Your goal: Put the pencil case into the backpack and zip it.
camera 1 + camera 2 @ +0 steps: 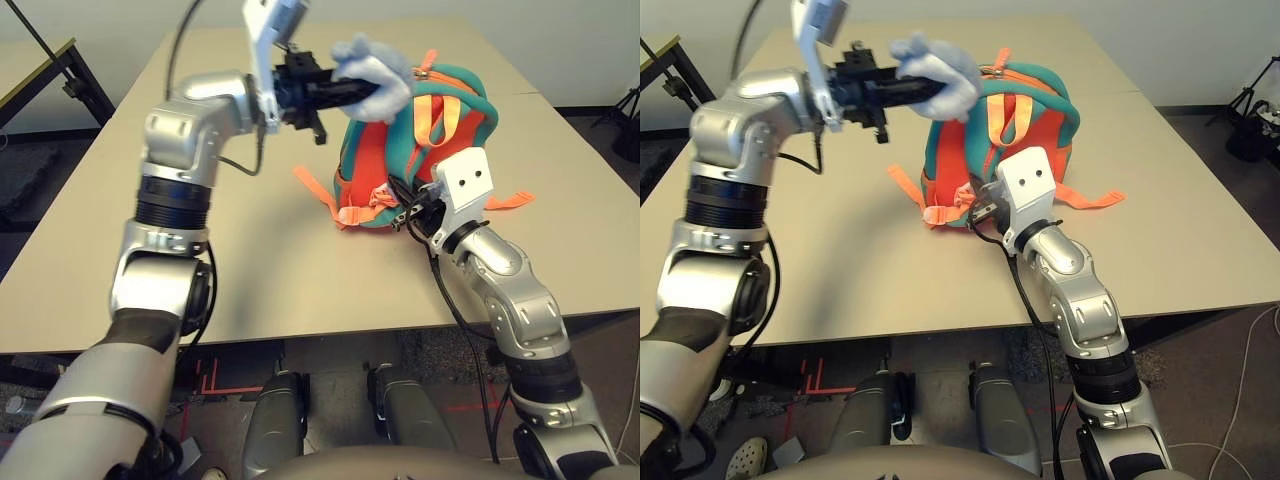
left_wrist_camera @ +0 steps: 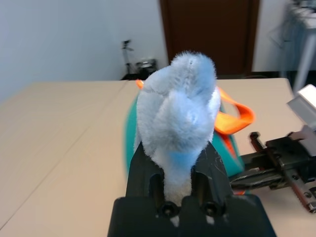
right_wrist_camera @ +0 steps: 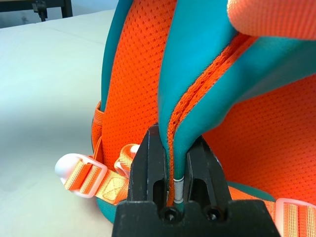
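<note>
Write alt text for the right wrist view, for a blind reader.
The right gripper pinches a teal fold with an orange zipper strip on the backpack. Orange mesh panels flank the fold, and orange straps with pale buckles lie near the fingers, over a pale tabletop.

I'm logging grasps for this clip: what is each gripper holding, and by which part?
Left gripper: a light blue plush item, by its narrow lower part. Right gripper: the backpack, by its teal edge.

Pale table (image 1: 270, 270), white wall (image 2: 64, 39), dark brown door (image 2: 210, 37), dark floor (image 1: 1230, 370) with red lines (image 1: 215, 385)
</note>
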Controlling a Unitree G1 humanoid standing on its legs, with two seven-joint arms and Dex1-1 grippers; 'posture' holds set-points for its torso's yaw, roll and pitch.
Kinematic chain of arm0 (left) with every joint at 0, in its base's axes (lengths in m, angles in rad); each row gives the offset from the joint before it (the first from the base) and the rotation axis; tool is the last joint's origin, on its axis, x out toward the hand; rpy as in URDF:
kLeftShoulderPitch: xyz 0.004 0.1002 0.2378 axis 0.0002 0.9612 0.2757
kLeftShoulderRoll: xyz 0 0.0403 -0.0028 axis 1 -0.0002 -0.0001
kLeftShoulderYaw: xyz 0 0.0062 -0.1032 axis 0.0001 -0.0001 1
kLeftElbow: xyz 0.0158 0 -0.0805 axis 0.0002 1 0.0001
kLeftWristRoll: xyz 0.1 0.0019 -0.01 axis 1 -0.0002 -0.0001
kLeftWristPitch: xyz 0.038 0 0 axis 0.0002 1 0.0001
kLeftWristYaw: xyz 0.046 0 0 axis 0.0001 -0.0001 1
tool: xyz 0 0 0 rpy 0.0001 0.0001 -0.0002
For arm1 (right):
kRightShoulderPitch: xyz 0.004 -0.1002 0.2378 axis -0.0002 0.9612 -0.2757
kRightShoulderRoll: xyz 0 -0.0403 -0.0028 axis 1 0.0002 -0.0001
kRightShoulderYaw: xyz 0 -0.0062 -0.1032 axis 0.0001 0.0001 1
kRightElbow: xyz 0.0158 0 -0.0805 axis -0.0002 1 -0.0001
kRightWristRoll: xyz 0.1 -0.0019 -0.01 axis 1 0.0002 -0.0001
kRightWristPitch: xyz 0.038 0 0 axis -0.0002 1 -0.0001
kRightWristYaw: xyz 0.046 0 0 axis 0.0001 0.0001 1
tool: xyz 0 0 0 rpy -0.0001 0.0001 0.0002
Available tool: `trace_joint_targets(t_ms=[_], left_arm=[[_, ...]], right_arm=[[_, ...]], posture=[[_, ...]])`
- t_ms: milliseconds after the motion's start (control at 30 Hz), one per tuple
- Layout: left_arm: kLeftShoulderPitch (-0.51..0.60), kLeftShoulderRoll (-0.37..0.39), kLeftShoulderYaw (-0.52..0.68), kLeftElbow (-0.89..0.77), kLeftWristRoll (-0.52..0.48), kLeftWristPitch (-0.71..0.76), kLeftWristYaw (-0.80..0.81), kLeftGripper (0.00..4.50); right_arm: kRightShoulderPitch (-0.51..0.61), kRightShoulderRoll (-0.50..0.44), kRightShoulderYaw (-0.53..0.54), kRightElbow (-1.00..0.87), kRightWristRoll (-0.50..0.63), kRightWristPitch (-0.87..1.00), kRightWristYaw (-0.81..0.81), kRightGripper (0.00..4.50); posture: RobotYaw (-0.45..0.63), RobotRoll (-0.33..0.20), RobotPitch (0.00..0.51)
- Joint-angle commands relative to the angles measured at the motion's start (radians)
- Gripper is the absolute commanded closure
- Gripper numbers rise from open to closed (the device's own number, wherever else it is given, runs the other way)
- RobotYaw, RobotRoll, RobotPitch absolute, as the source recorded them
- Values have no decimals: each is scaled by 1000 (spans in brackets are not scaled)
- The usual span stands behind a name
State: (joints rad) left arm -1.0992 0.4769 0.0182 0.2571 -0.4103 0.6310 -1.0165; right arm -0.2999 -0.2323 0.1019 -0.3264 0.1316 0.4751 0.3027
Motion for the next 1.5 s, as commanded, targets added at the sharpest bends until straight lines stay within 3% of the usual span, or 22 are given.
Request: trace_joint_targets(t_ms=[33, 167, 367, 700, 967, 1267, 1467, 1500], left_arm=[[12, 35, 54, -40, -42, 43, 21, 4221], [60, 90, 72, -38, -44, 68, 38, 4221], [217, 145, 56, -15, -31, 107, 42, 4222], [396, 146, -100, 101, 64, 85, 4, 4222], [406, 106, -232, 247, 148, -1, -59, 4227], [350, 51, -152, 281, 128, -75, -6, 4230], [349, 39, -126, 221, 106, -44, 2, 1980], [351, 40, -127, 208, 108, -40, 2, 1545]], right_arm=[[-4, 6, 25, 29, -4, -4, 18, 4374], [-15, 10, 30, 45, -4, -13, 23, 4374], [-27, 15, 34, 58, -7, -20, 31, 4374], [-38, 17, 40, 70, -9, -27, 33, 4374], [-45, 23, 49, 76, -13, -32, 29, 4374], [-45, 20, 45, 62, -12, -26, 31, 4374], [-46, 9, 34, 39, 14, 5, 57, 4374], [-43, 5, 30, 29, 20, 15, 63, 3619]], posture=[[-87, 0, 89], [-75, 0, 90], [-69, 0, 93], [-70, 0, 91], [-80, 0, 91], [-83, 0, 92], [-83, 0, 93], [-84, 0, 93]])
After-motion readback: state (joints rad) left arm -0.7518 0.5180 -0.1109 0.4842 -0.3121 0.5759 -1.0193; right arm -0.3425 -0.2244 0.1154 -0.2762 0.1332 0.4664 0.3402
